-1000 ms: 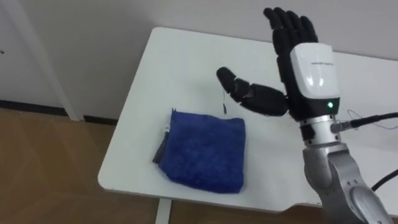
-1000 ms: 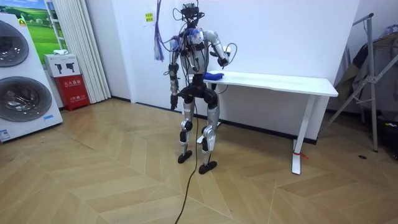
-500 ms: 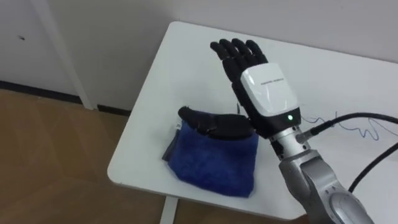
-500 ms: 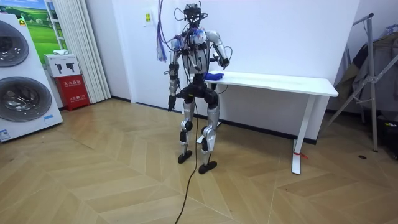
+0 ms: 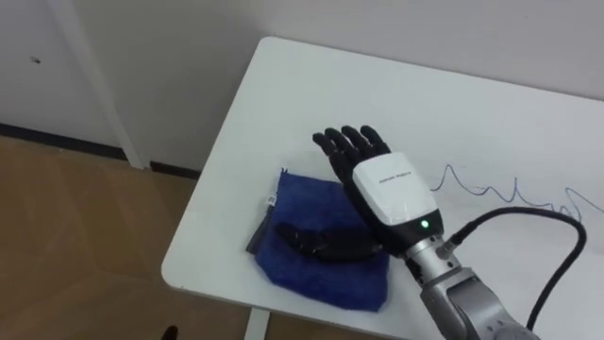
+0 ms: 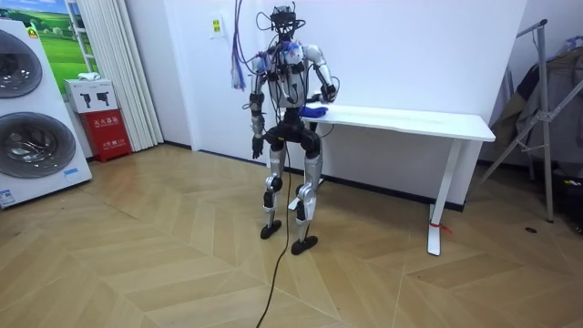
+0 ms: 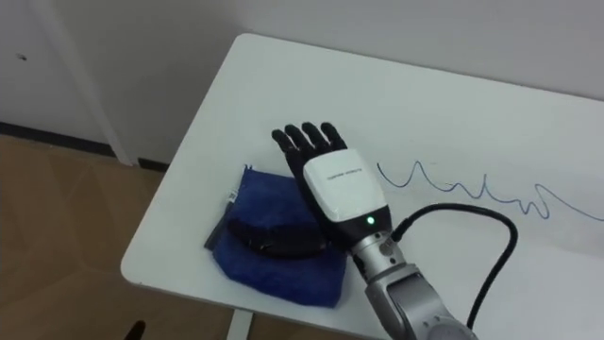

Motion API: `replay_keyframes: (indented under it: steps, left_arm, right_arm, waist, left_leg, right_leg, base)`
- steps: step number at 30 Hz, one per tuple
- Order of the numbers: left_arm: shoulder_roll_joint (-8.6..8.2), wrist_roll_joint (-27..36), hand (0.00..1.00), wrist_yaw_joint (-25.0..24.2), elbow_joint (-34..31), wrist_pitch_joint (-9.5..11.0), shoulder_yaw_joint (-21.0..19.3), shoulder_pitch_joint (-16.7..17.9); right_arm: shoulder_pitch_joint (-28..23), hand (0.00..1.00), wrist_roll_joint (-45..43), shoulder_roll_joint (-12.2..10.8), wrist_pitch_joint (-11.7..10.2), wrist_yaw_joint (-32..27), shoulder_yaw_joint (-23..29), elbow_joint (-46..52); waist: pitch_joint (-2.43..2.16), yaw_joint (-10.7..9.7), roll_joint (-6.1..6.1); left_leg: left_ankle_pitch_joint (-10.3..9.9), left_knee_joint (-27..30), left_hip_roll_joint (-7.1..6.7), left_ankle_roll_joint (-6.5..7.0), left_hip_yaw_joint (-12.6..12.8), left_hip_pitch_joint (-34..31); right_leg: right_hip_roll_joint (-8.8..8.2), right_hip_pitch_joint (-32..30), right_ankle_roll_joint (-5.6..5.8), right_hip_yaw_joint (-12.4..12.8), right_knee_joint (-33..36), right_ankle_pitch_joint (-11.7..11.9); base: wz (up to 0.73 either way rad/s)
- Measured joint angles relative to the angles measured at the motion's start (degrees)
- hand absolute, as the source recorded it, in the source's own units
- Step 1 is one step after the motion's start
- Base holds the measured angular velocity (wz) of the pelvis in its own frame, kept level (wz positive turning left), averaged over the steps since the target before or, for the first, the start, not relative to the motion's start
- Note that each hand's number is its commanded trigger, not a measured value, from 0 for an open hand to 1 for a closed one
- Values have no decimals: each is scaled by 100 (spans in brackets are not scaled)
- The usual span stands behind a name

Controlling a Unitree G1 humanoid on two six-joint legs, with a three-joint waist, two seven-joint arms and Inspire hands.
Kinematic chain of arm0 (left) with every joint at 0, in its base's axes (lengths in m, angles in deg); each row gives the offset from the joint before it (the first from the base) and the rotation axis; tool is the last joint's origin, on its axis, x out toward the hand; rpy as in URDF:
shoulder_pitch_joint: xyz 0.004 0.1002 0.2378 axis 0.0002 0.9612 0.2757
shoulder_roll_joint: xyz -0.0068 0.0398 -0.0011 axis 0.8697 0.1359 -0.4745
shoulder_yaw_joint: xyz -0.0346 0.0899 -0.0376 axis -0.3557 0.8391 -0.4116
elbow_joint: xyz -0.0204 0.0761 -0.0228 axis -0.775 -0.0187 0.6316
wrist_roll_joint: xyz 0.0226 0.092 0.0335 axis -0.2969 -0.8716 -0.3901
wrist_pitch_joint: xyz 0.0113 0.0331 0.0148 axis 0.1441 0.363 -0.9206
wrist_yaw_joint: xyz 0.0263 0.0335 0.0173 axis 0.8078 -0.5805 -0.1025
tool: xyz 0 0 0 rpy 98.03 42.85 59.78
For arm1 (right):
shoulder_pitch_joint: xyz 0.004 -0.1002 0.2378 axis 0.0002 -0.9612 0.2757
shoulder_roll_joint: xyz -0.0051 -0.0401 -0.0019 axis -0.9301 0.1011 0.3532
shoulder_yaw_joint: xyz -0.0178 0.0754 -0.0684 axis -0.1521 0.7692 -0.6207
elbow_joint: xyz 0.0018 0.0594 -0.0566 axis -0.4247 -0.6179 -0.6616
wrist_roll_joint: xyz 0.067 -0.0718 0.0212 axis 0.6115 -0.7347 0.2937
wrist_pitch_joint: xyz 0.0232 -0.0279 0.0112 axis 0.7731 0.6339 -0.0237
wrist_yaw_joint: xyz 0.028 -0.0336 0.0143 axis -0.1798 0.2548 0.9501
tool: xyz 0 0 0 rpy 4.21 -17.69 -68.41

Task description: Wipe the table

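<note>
White table (image 5: 283,85) bears a folded blue cloth (image 5: 300,203) under the right robot hand (image 5: 387,189), fingers outstretched.

You see a folded blue cloth (image 5: 321,280) lying flat near the white counter's (image 5: 283,94) front left corner.

Black-fingered right hand (image 5: 385,192) with white back shell, green light, silver forearm, black cable.
</note>
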Motion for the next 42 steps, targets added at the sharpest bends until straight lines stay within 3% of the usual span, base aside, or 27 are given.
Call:
replay_keyframes:
  steps: [14, 18, 20, 22, 23, 24, 25, 26, 27, 28, 29, 30, 31, 32, 33, 34, 35, 37, 38, 42]
  left_arm:
    - [22, 15, 0, -122, 10, 35, 3, 23]
    - [61, 12, 0, -112, 47, 38, 107, 19]
    - [90, 9, 0, -106, 84, 38, 154, 41]
    - [97, 2, 0, -99, 110, 38, 159, 37]
    - [96, -7, 0, -93, 110, 42, 179, 26]
    - [107, -14, 0, -88, 112, 60, 185, 11]
    - [193, -33, 0, -73, 124, 96, 185, -2]
    - [241, -53, 0, -63, 205, 107, 137, 1]
    - [238, -55, 0, -67, 282, 107, 132, 17]
    - [243, -53, 0, -103, 371, 109, 137, 35]
    - [222, -55, 0, -134, 401, 110, 180, -36]
    - [211, -55, 0, -142, 359, 117, 222, -92]
    - [249, -53, 0, -130, 318, 177, 325, -147]
    - [247, -52, 0, -97, 376, 182, 407, -244]
    - [254, -51, 0, -88, 433, 183, 444, -259]
    - [277, -52, 0, -70, 594, 182, 449, -279]
    - [282, -49, 0, -71, 725, 181, 425, -262]
    - [218, -31, 0, -104, 863, 170, 429, -204]
    - [200, -17, 0, -108, 936, 179, 429, -224]
    - [192, 12, 0, -105, 961, 172, 441, -406]
  right_arm:
    - [-180, 0, 11, 2, -148, 30, 5, -185]
    - [-313, 0, 1, 3, -181, 27, 5, -186]
    - [-360, 0, 1, 10, -236, 22, 4, -203]
    - [-363, 0, -7, 15, -256, 14, 4, -230]
    - [-364, 0, -9, 24, -260, -24, 9, -247]
    - [-370, 0, -11, 18, -277, -43, 17, -265]
    - [-374, 0, -43, -18, -351, -61, 15, -280]
    - [-321, 0, -128, 4, -436, -112, -48, -285]
    - [-319, 0, -177, 47, -449, -157, -107, -293]
    - [-378, 0, -220, 60, -446, -231, -162, -344]
    - [-451, 0, -221, 57, -422, -264, -147, -421]
    - [-491, 0, -208, 75, -385, -263, -116, -429]
    - [-507, 0, -210, 103, -349, -256, -111, -472]
    - [-455, 0, -222, 116, -423, -271, -107, -458]
    - [-426, 0, -224, 104, -461, -286, -109, -457]
    - [-344, 0, -224, 102, -541, -342, -172, -442]
    - [-224, 0, -242, 120, -580, -408, -211, -329]
    - [-259, 0, -252, 139, -594, -610, -248, -316]
    - [-301, 0, -252, 141, -584, -637, -238, -319]
    - [-340, 0, -253, 140, -597, -641, -237, -316]
  waist:
    - [35, -41, -39]
    - [36, -64, -37]
    - [43, -70, -26]
    - [46, -125, -21]
    - [71, -152, 17]
    - [110, -154, 75]
    - [93, -111, 28]
    - [59, -53, -3]
    - [33, -87, 25]
    - [47, -298, 25]
    - [77, -395, -59]
    - [67, -392, -37]
    - [14, -301, -119]
    - [45, -187, -108]
    - [58, -95, -87]
    - [63, 5, -80]
    - [78, 4, -52]
    - [26, -185, 61]
    - [63, -218, 126]
    - [52, -212, 115]
  left_leg:
    - [0, -50, -8, 0, -69, 3]
    - [1, -54, -9, 1, -205, 27]
    - [1, -69, -2, 1, -436, 92]
    - [1, -75, 2, 1, -446, 117]
    - [6, -98, 60, 8, -571, 188]
    - [7, -103, 113, 9, -741, 229]
    - [6, -95, 209, 7, -1044, 233]
    - [-25, -86, 223, -40, -1085, 175]
    - [-49, -49, 247, -95, -998, 178]
    - [-75, 103, 231, -203, -710, 90]
    - [-81, -23, 122, -176, -400, -68]
    - [20, -218, 58, -101, -316, -221]
    - [395, -225, -38, 82, -21, -330]
    - [436, -204, -27, 99, -77, -257]
    - [435, -202, -9, 98, -221, -211]
    - [426, -202, 49, 84, -613, -158]
    - [361, -194, 102, -7, -755, -125]
    - [266, -182, 178, -129, -568, -6]
    - [262, -187, 181, -128, -349, 56]
    - [238, -185, 183, -88, -219, 39]
  right_leg:
    - [0, -18, 0, 8, -2, 0]
    - [2, -18, 0, 13, 32, 0]
    - [14, -8, 0, 18, 73, 0]
    - [15, 7, 0, 6, 116, 0]
    - [43, -61, -1, 3, 348, -10]
    - [84, -140, -38, 44, 463, -63]
    - [296, -294, -138, 435, 115, -94]
    - [431, -385, -325, 618, -287, 133]
    - [446, -367, -355, 597, -240, 217]
    - [413, -270, -376, 673, -206, 241]
    - [333, -201, -374, 1047, -209, 239]
    - [288, -203, -354, 1242, -203, 227]
    - [196, -258, -238, 1274, -153, 163]
    - [244, -356, -158, 1069, 16, 87]
    - [289, -409, -162, 1071, 18, 49]
    - [418, -615, -297, 1106, -185, 117]
    - [526, -867, -556, 997, -329, 526]
    - [570, -717, -545, 786, -157, 563]
    - [594, -630, -538, 776, -164, 558]
    - [613, -646, -521, 773, -163, 536]
  base:
    - [2]
    - [2]
    - [-12]
    - [1]
    - [3]
    - [-24]
    - [-57]
    - [-55]
    - [-6]
    - [60]
    - [78]
    - [74]
    - [34]
    - [7]
    - [-39]
    - [-55]
    - [-41]
    - [8]
    - [14]
    - [0]
